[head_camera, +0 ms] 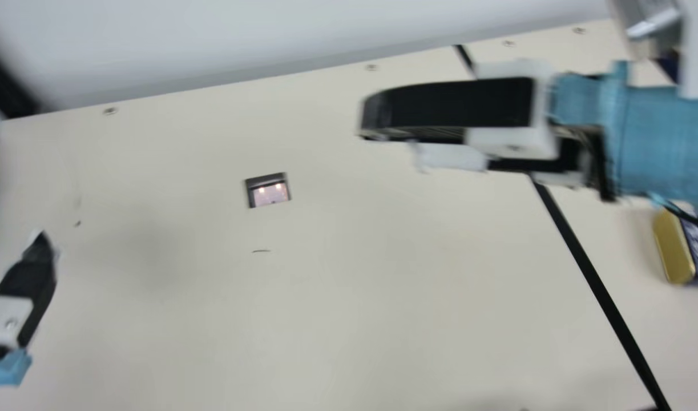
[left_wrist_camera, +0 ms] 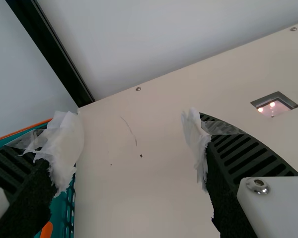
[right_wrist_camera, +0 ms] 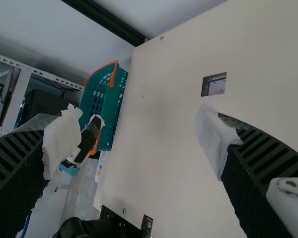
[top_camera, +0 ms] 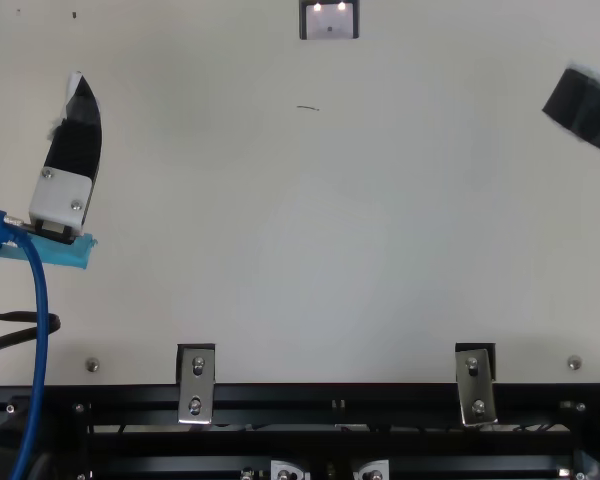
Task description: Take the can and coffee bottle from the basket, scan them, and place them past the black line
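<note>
Reading each view as a clock face, the nearest thing is the black rail (top_camera: 130, 398) along the table's near edge, at six in the top view, with two metal brackets (top_camera: 196, 385) fixed to it at seven and five.

Next comes the left gripper (head_camera: 43, 242), between eight and nine in the main view. The left wrist view shows its fingers spread wide, with nothing held between them.

Out at three in the main view, past the black line (head_camera: 582, 251), a gold-and-blue container (head_camera: 675, 248) sits on the table (head_camera: 337, 319). I can't tell whether it is the can or the coffee bottle. The line itself slants from four up to one, passing behind the right arm.

The right gripper (head_camera: 391, 134) is above the table between one and two, its fingers well apart and holding nothing. Behind its arm, at two, something dark blue (head_camera: 670, 65) is mostly hidden; what it is, I can't tell.

Farther off, the scanner window (head_camera: 270, 194) is set into the table at nine, two lights glinting in it.

The right wrist view shows the teal basket (right_wrist_camera: 116, 101) with orange handles just beside the table's left end, beyond the left gripper.
</note>
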`<action>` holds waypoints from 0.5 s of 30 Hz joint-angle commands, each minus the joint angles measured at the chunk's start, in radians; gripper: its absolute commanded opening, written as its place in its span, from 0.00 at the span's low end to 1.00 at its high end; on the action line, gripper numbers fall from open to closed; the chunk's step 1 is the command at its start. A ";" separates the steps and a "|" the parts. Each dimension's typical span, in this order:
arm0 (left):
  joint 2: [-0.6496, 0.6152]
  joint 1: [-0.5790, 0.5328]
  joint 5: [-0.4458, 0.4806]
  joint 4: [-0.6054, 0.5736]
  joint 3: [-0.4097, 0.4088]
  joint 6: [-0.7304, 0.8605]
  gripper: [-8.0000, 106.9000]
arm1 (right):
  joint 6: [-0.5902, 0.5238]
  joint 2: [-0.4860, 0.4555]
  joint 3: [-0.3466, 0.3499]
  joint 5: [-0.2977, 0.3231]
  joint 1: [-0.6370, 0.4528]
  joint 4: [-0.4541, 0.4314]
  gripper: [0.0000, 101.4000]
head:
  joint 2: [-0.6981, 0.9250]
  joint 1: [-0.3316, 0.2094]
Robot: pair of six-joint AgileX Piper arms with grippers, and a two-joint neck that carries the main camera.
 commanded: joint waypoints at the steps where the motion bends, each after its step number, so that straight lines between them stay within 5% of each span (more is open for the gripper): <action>1: 0.000 0.000 0.000 0.000 0.000 0.000 0.85 | 0.000 0.000 0.000 0.000 0.000 0.000 1.00 | 0.077 -0.030; 15: 0.000 0.000 0.000 0.000 0.000 0.000 0.85 | 0.000 0.000 0.000 0.000 0.000 0.000 1.00 | 0.615 -0.259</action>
